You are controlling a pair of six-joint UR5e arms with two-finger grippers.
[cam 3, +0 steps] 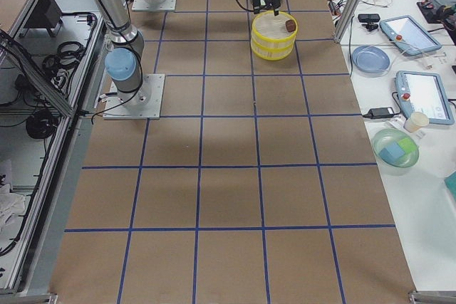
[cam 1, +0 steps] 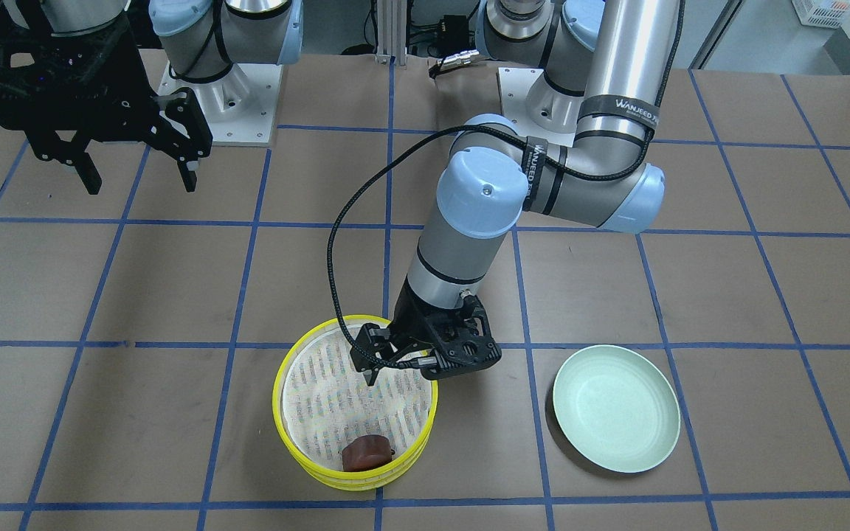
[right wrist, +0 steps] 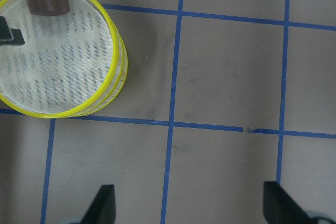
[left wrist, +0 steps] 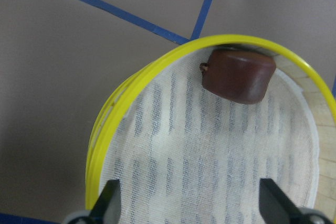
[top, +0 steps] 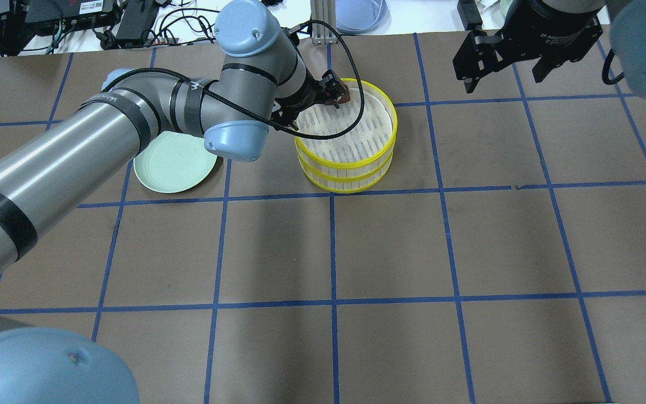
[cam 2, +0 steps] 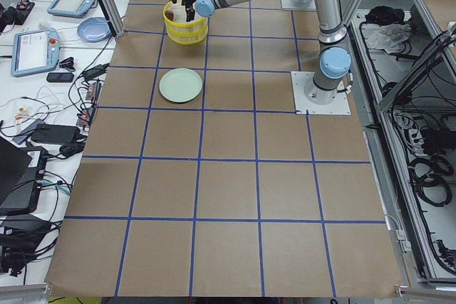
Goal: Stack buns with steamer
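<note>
The steamer (cam 1: 278, 402) is two yellow-rimmed tiers stacked one on the other, also seen from overhead (top: 351, 163). The dark reddish-brown bun (cam 1: 366, 452) lies on the top tier's white mesh against the rim farthest from the robot; the left wrist view shows it (left wrist: 239, 74) too. The cream-white bun is hidden or out of view. My left gripper (cam 1: 395, 365) hovers open and empty just above the top tier (left wrist: 105, 129), a short way from the brown bun. My right gripper (cam 1: 141, 181) is open and empty, raised high and well to the steamer's side (right wrist: 118, 77).
An empty pale green plate (cam 1: 617, 409) sits on the table beside the steamer, on the left arm's side (top: 174, 165). The brown table has blue tape grid lines. The left arm's cable loops over the steamer's rim.
</note>
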